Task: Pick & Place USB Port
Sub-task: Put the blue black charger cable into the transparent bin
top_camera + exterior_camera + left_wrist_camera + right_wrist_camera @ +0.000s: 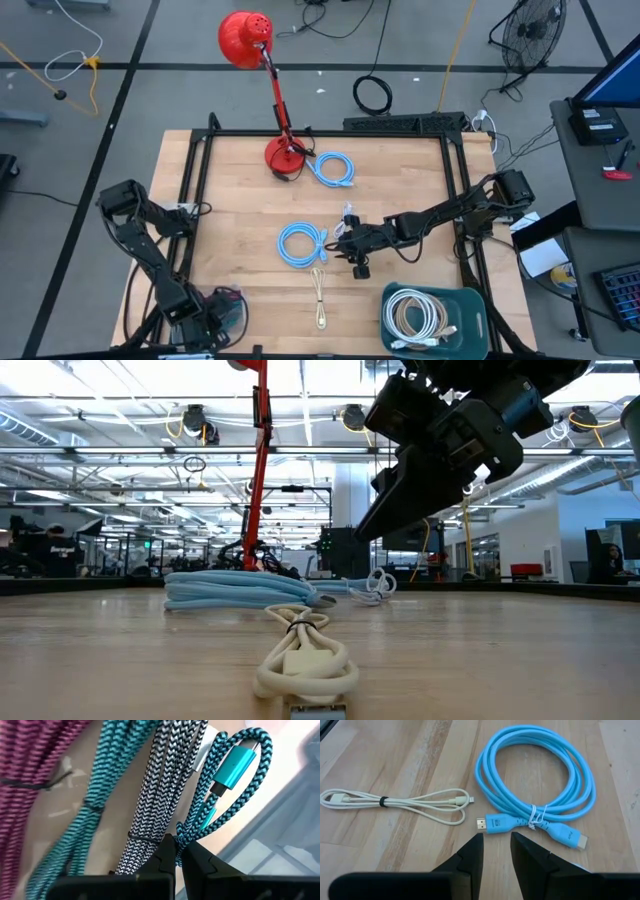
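Currently, the wooden table carries a red desk lamp at its far edge, with one coiled blue cable beside the lamp base. At the near right corner sits a teal bin holding a bundle of white cables. At the near left corner a second container, hard to make out from above, holds braided cables: my left wrist view shows a teal braided cable, a black-and-white braided cable and a magenta one lying side by side.

My left tool rests over that container, its fingers pressed together at the teal braided loop; I cannot tell whether the loop is pinched.

My right tool hangs above mid-table with fingers apart, holding nothing. Just ahead of it lies a second blue cable, coiled and tied, its gold plug nearest the fingertips. Beside it lies a cream cable, folded and banded.
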